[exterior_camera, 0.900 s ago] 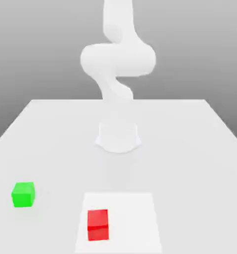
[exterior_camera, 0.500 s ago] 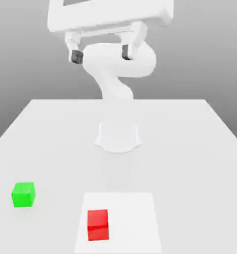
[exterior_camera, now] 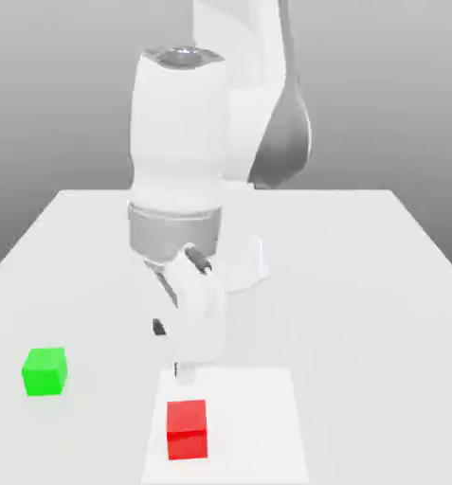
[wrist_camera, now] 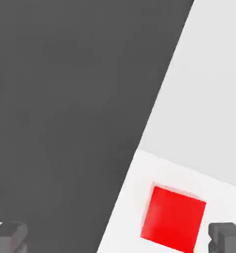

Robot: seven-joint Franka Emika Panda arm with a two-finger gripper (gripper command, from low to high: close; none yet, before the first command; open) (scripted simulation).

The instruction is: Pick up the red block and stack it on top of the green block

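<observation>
The red block [exterior_camera: 187,428] sits on a lighter square patch [exterior_camera: 258,426] near the table's front edge. Far over at the exterior view's left rests the green block [exterior_camera: 45,370], alone on the table. My gripper [exterior_camera: 168,349] hangs just behind and above the red block, apart from it, fingers pointing down. In the hand view the red block [wrist_camera: 173,225] lies on the table below, nearer one dark fingertip [wrist_camera: 228,237] than the other [wrist_camera: 8,236]. The gripper [wrist_camera: 118,239] is open and holds nothing.
The white table [exterior_camera: 362,284] spreads wide around both blocks. Its front edge runs close to the red block, and the hand view has dark floor [wrist_camera: 65,99] beyond that edge. The arm's base [exterior_camera: 244,265] stands at mid-table behind the hand.
The arm has swung down from high above the table to just behind the red block. Its fingers have stayed spread wide. Both blocks lie where they were.
</observation>
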